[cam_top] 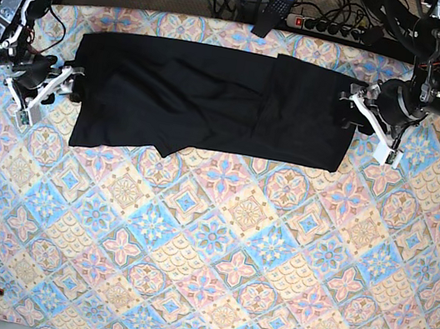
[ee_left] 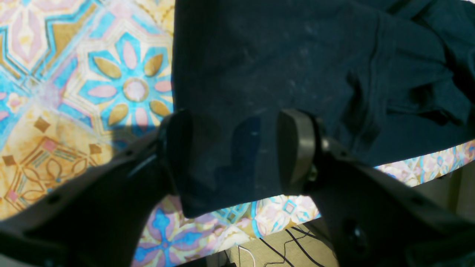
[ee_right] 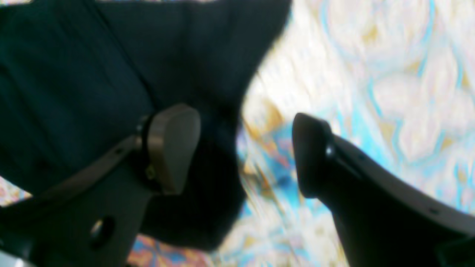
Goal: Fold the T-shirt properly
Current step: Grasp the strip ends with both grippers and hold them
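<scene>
The black T-shirt [cam_top: 213, 104] lies stretched sideways along the far part of the table, partly folded, with an uneven front hem. My left gripper [cam_top: 349, 108] is open at the shirt's right edge. In the left wrist view the gripper [ee_left: 237, 152] has its jaws apart over a corner of the shirt [ee_left: 278, 55]. My right gripper [cam_top: 73, 85] is open at the shirt's left edge. In the blurred right wrist view the gripper [ee_right: 241, 152] straddles the cloth's edge [ee_right: 74, 74], one finger [ee_right: 172, 148] over fabric, the other over bare tablecloth. The neck label is hidden.
A tablecloth [cam_top: 214, 248] with a blue, orange and pink tile pattern covers the table. A power strip and cables [cam_top: 328, 22] lie at the near left corner. The table edge with cables below [ee_left: 282, 248] shows close to my left gripper.
</scene>
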`<state>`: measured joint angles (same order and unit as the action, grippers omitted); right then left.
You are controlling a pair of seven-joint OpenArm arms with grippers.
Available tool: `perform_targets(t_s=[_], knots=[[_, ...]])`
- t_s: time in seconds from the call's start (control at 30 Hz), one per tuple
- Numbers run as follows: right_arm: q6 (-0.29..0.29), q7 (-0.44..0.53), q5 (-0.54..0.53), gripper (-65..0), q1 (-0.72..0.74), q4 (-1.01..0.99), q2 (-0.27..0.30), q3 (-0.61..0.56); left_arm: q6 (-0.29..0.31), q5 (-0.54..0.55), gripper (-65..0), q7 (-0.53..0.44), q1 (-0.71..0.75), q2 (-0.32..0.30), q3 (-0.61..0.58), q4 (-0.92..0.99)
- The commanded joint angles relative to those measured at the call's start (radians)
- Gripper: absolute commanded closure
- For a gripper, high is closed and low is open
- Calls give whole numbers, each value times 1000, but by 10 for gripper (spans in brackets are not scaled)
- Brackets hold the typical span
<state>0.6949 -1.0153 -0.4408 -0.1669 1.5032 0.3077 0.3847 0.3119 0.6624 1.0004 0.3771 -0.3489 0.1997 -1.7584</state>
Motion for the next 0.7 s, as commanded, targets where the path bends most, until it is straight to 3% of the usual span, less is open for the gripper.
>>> perform_targets(t_s=[0.0, 0.33, 0.67], knots=[[3, 22, -16, -421, 16, 15, 18, 6, 3, 13, -335, -15, -3, -11, 5, -15], [3, 0, -17, -421, 14, 14, 11, -2, 3, 13, -335, -15, -3, -11, 5, -15], [3, -21, -17, -421, 20, 10, -38, -2, 3, 13, -335, -15, -5, -11, 5, -15]])
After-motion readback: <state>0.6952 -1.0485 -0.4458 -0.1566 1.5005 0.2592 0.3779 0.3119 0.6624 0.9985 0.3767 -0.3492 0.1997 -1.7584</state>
